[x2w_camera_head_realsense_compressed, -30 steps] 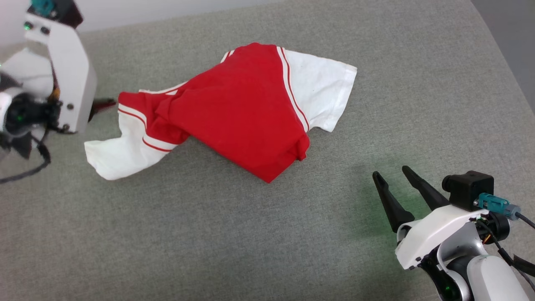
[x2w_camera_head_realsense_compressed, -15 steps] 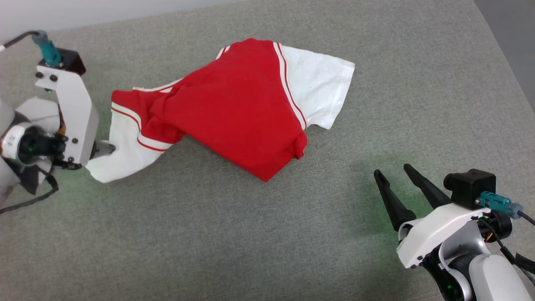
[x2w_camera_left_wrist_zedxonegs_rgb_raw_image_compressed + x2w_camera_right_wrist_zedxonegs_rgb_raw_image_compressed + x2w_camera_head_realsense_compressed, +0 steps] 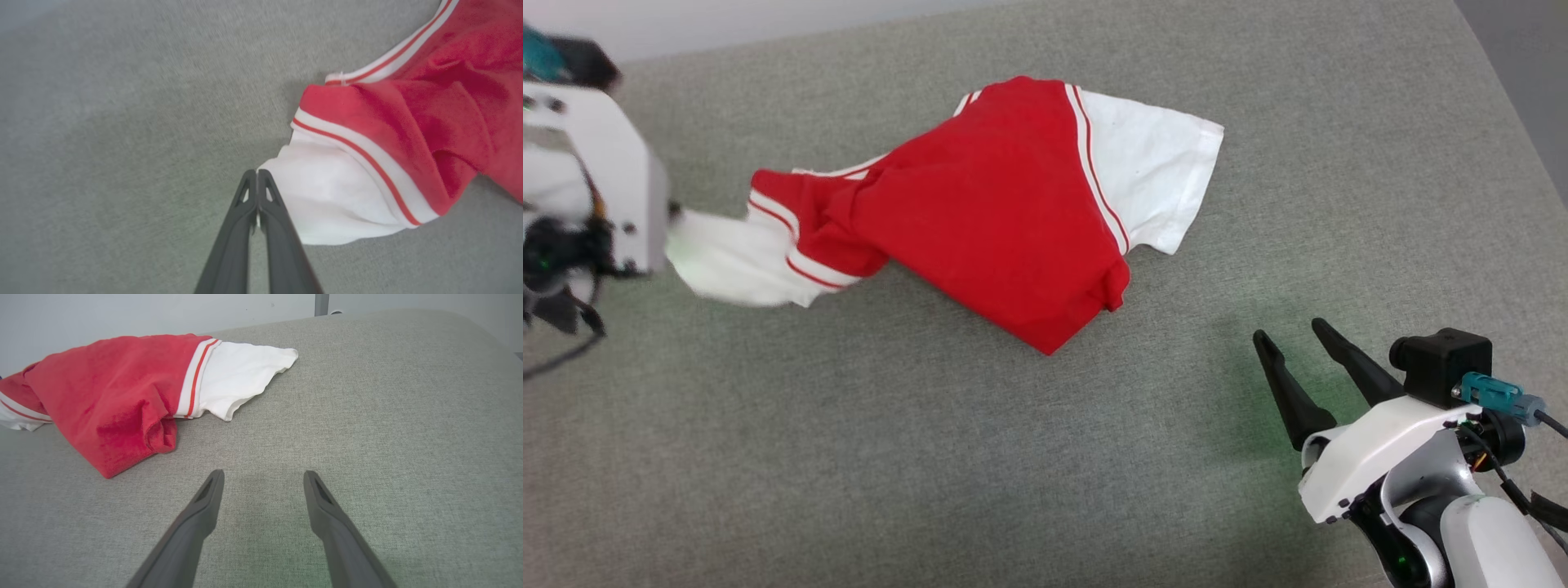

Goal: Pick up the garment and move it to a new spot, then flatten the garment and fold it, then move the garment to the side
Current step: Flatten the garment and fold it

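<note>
Toward the far middle of the grey woven surface (image 3: 931, 457), lying bunched and partly doubled over itself: red T-shirt (image 3: 1005, 237) with white sleeves and red-and-white striped trim at the seams. Toward the robot's right, right-hand sleeve (image 3: 1152, 184) spread flat on the fabric; toward the robot's left, left-hand sleeve (image 3: 327, 204) pulled out long. At that sleeve's outer corner, left gripper (image 3: 257, 173): two dark fingers pressed tight together, clenched on the edge of the white cloth, with a sliver of white showing between them in the left wrist view. In the head view, blurred white wrist housing (image 3: 605, 180) at the left edge, sleeve end meeting it. Low at the right of the head view, right gripper (image 3: 1290, 331): fingers spread wide, grasping nothing, poised over bare grey fabric, well apart from the shirt's nearest red corner (image 3: 1045, 347). In the right wrist view, same two fingers parted over the surface, shirt lying beyond them to the left. Behind the surface's far edge, pale wall (image 3: 122, 310).
</note>
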Tool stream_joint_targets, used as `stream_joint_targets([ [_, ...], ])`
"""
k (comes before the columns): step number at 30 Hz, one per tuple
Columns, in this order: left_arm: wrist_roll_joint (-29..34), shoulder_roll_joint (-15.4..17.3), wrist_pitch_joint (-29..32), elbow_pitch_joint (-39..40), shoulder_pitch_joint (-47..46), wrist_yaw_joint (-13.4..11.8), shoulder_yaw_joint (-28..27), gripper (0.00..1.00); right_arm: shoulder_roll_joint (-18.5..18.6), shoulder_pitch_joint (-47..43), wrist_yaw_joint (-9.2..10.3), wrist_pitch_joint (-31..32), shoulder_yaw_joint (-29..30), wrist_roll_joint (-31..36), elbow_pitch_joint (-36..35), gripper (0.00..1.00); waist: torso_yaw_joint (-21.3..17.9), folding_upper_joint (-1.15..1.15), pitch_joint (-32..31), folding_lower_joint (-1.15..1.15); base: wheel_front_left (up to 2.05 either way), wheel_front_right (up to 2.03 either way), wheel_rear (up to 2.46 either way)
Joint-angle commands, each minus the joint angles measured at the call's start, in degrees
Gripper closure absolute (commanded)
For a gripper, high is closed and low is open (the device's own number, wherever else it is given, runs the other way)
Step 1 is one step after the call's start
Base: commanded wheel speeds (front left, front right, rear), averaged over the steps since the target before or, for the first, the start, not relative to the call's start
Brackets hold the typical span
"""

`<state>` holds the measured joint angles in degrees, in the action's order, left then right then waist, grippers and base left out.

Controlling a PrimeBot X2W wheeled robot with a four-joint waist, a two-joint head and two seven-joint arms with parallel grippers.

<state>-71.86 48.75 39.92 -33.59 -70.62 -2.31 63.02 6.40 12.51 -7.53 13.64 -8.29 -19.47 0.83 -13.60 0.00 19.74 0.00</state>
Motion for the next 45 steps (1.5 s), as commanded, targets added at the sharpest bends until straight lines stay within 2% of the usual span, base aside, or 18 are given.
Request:
stream_joint_targets([
  [1,0.6,0.2,-0.8,-0.6,-0.5,-0.7,-0.3,1.00,0.1,0.2,0.08,0.1,0.1,0.4,-0.1,0.00,0.1,0.00,-0.1,0.00,0.00,0.00,0.00],
  [6,2.4,-0.5,-4.4,-5.3,0.3,-2.0,0.1,1.00,0.2,0.2,0.08,0.3,0.1,0.4,-0.1,0.00,0.5,0.00,-0.7,0.00,0.00,0.00,0.00],
  [11,3.0,-1.6,-6.1,-8.9,1.5,-1.2,0.6,1.00,0.5,0.2,0.08,0.7,0.3,0.4,-0.5,0.00,0.7,0.00,-1.2,0.00,0.00,0.00,0.00],
  [16,3.9,-3.4,-13.4,-12.2,1.4,-1.6,-0.8,1.00,0.7,0.1,0.08,0.9,0.5,0.5,-0.9,0.00,0.6,0.00,-1.3,0.00,0.00,0.00,0.00],
  [22,5.0,-6.2,-20.7,-17.4,1.0,-0.7,-1.5,1.00,0.5,0.1,0.08,1.0,0.2,0.5,-1.2,0.00,0.1,0.00,-0.8,0.00,0.00,0.00,0.00],
  [23,5.0,-6.7,-21.0,-18.6,1.3,-0.9,-1.4,0.97,0.5,0.1,0.08,0.9,0.2,0.5,-1.3,0.00,0.0,0.00,-0.8,0.00,0.00,0.00,0.00],
  [24,5.5,-7.1,-20.8,-19.5,1.6,-0.6,-0.8,0.72,0.5,0.0,0.08,0.9,0.2,0.5,-1.2,0.00,-0.1,0.00,-0.8,0.00,0.00,0.00,0.00],
  [25,5.7,-7.5,-20.7,-20.6,1.7,-0.3,-0.5,0.31,0.5,0.0,0.08,0.9,0.2,0.5,-1.2,0.00,-0.2,0.00,-0.8,0.00,0.00,0.00,0.00],
  [26,6.1,-7.6,-20.9,-21.4,1.6,-0.2,-0.2,0.00,0.5,-0.1,0.08,0.9,0.4,0.5,-1.2,0.00,-0.3,0.00,-0.9,0.00,0.00,0.00,0.00],
  [32,4.8,-8.5,-25.0,-24.4,2.4,1.9,-1.5,0.00,0.8,-1.2,0.08,1.0,1.4,0.9,-0.8,0.00,0.1,0.00,-2.7,0.00,0.00,0.00,0.00],
  [39,1.2,-9.4,-36.3,-22.3,9.6,5.4,-5.0,0.00,1.4,-2.8,0.08,1.5,1.8,1.1,-0.9,0.00,2.3,0.00,-6.5,0.00,0.00,0.00,0.00],
  [41,0.9,-9.7,-39.5,-20.6,12.9,5.5,-5.2,0.00,1.8,-3.3,0.08,2.1,2.1,1.4,-1.0,0.00,3.1,0.00,-7.5,0.00,0.00,0.00,0.00],
  [45,-1.4,-10.9,-46.9,-14.9,20.9,3.3,-6.8,0.00,3.2,-3.9,0.08,3.5,2.9,1.7,-1.9,0.00,5.1,0.00,-8.9,0.00,0.00,0.00,0.00],
])
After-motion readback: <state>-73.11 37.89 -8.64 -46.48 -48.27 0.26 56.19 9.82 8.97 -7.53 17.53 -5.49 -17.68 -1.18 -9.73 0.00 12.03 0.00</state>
